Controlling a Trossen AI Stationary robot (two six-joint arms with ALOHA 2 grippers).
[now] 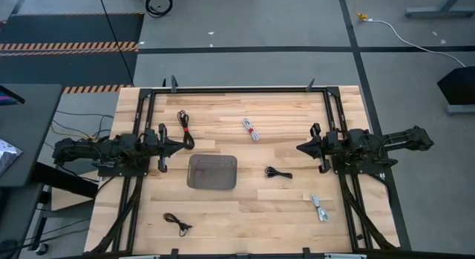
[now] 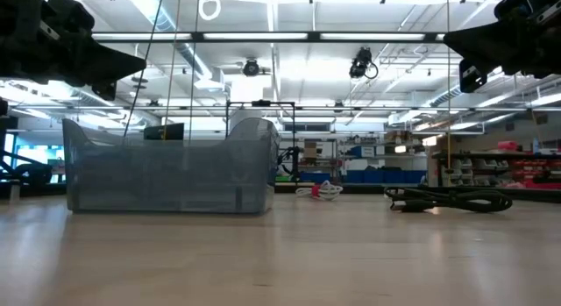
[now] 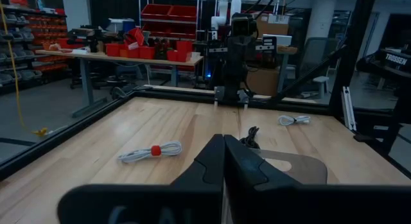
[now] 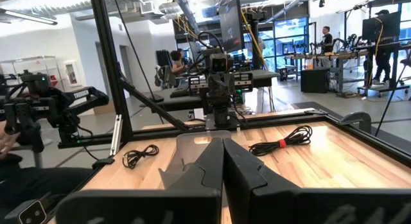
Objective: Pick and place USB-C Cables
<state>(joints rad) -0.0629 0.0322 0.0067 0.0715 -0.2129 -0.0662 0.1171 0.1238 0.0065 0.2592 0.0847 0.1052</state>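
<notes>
A grey tray (image 1: 212, 171) stands mid-table. Around it lie five small bundled cables: a black one with a red tie (image 1: 185, 129) at the far left, a white one with a red tie (image 1: 251, 129) at the far middle, a black one (image 1: 278, 172) right of the tray, a white-grey one (image 1: 319, 207) near right, and a black one (image 1: 177, 223) near left. My left gripper (image 1: 178, 146) hovers shut and empty left of the tray. My right gripper (image 1: 300, 148) hovers shut and empty at the right. Both point toward the table's middle.
A black frame (image 1: 237, 89) runs along the table's far edge and down both sides. In the low view the tray (image 2: 166, 170) stands at the left, the black cable (image 2: 451, 199) at the right, and the white cable (image 2: 320, 190) behind them. People show in the room beyond the table.
</notes>
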